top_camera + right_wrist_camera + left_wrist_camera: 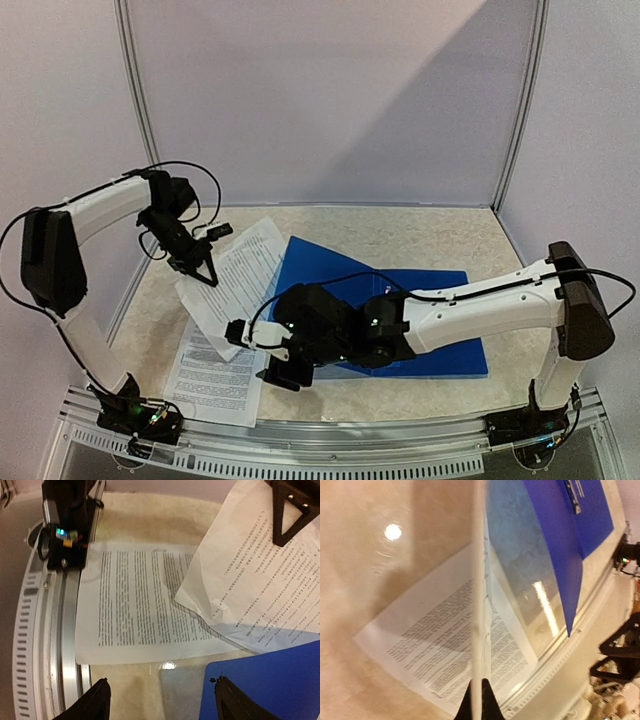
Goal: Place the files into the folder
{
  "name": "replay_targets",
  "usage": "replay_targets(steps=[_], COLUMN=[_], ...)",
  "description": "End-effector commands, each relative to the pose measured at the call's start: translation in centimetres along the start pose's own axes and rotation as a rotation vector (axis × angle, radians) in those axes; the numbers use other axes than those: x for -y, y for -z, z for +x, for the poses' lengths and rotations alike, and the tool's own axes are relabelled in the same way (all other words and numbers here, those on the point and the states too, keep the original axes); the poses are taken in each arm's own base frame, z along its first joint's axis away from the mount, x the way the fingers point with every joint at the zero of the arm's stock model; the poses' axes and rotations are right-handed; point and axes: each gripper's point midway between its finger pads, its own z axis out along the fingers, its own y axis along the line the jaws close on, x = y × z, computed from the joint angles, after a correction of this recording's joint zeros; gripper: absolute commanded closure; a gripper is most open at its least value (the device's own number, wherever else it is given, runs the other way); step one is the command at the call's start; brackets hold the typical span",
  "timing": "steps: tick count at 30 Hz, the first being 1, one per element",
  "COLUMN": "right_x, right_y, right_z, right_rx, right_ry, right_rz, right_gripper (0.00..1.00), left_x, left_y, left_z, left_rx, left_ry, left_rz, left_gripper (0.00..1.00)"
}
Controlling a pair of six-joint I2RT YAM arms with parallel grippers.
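Observation:
My left gripper [197,264] is shut on the far edge of one file sheet [238,283] and holds it tilted above the table. In the left wrist view that sheet [479,580] shows edge-on between my fingers [492,705]. The other file sheet [215,375] lies flat at the front left and shows in the wrist views [435,645] [135,605]. The dark-blue folder [420,310] lies at centre right, its left part raised. My right gripper [165,705] is open and empty, well above the table by the folder's near-left corner [270,685]. The held sheet [260,570] hangs beyond it.
A clear glossy flap [520,575] lies on the table beside the blue folder. The left arm's base [65,525] and the metal front rail [330,450] border the flat sheet. Grey walls enclose the table on three sides.

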Motion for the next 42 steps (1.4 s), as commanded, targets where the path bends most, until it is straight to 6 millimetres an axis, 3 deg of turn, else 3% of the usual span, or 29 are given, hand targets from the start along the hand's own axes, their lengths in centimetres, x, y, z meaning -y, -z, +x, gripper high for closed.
replay_targets(steps=[1, 5, 10, 13, 18, 24, 28, 37, 39, 42], right_x=[2.9, 7.0, 14.5, 17.0, 19.1, 20.2, 19.8, 19.3, 18.9, 18.5], right_y=[4.1, 7.0, 9.5, 10.4, 13.8, 18.1, 20.4, 22.4, 22.7, 23.3], right_z=[-6.5, -9.0, -9.6, -9.8, -12.1, -14.5, -16.3, -18.5, -18.9, -19.1], right_rx=[0.251, 0.406, 0.542, 0.6, 0.786, 1.015, 1.113, 1.19, 1.201, 1.22], right_ry=[-0.143, -0.339, -0.664, -0.72, -0.679, -0.653, -0.571, -0.512, -0.502, -0.498], right_rz=[0.053, 0.06, -0.04, 0.027, 0.063, 0.019, 0.003, -0.056, -0.083, -0.115], right_gripper=[0.22, 0.06, 0.02, 0.01, 0.01, 0.01, 0.01, 0.02, 0.14, 0.44], left_x=[-1.6, -0.3, 4.9, 8.4, 15.6, 22.2, 25.1, 24.9, 24.5, 24.2], left_y=[6.8, 13.3, 19.2, 22.2, 25.3, 26.1, 25.9, 24.6, 24.3, 23.8], left_z=[-0.5, -2.0, -3.2, -3.3, -2.3, 0.2, 1.4, 1.4, 1.2, 1.1], left_rx=[0.089, 0.228, 0.404, 0.523, 0.729, 0.819, 0.826, 0.803, 0.804, 0.804], left_ry=[-0.146, -0.269, -0.404, -0.444, -0.504, -0.658, -0.707, -0.674, -0.667, -0.648], left_rz=[-0.364, -0.61, -0.733, -0.713, -0.473, -0.183, 0.013, 0.076, 0.067, 0.081], left_gripper=[1.0, 1.0, 1.0, 1.0, 1.0, 1.0, 1.0, 1.0, 1.0, 1.0])
